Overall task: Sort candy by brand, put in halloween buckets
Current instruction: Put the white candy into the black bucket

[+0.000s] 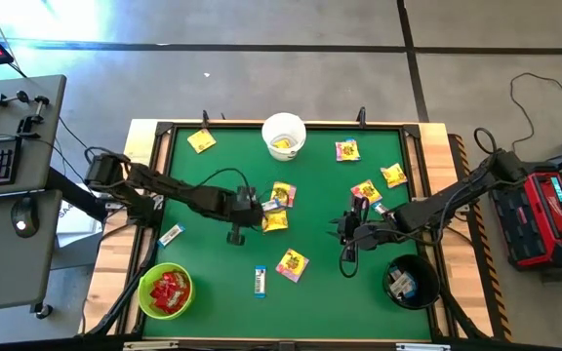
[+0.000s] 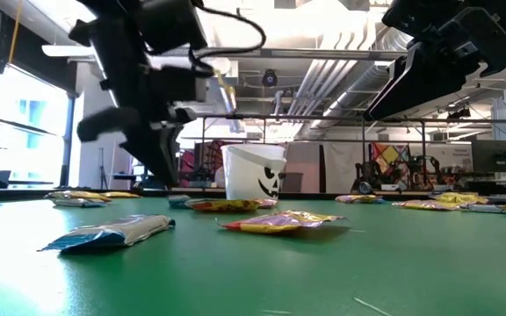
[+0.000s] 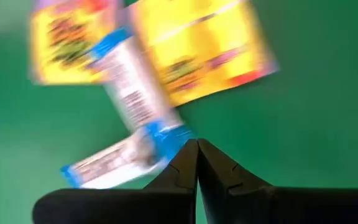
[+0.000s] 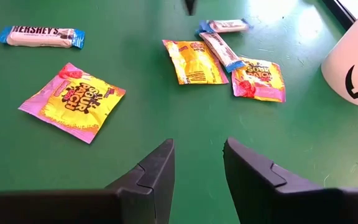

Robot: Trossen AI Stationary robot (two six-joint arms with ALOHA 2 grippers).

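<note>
Near the middle of the green table (image 1: pixel 213 263), my left gripper (image 3: pixel 196 152) sits low over a small cluster of candy, fingers pressed together with nothing between them. Just past the fingertips lie two white-and-blue bars (image 3: pixel 132 93), one crossing the other, and two yellow packets (image 3: pixel 197 50) beside them; that view is blurred, so I can only say the tips look very close to the nearer bar, perhaps touching its blue end.

My right gripper (image 4: pixel 197 155) hovers over the right half of the table, fingers apart and empty, aimed across bare green toward the same cluster. A yellow packet with pink print (image 4: pixel 73 99) lies nearer to it, and another white-and-blue bar (image 4: pixel 41 36) rests farther off.

The white bucket (image 1: pixel 284 136) stands at the far edge with a yellow piece inside. The lime green bucket (image 1: pixel 165 292) sits at the near left corner, holding red packets (image 1: pixel 170 289). The black bucket (image 1: pixel 411 283) sits at the near right corner with at least one white-and-blue piece in it. More yellow packets lie scattered toward the far right and far left of the table.
</note>
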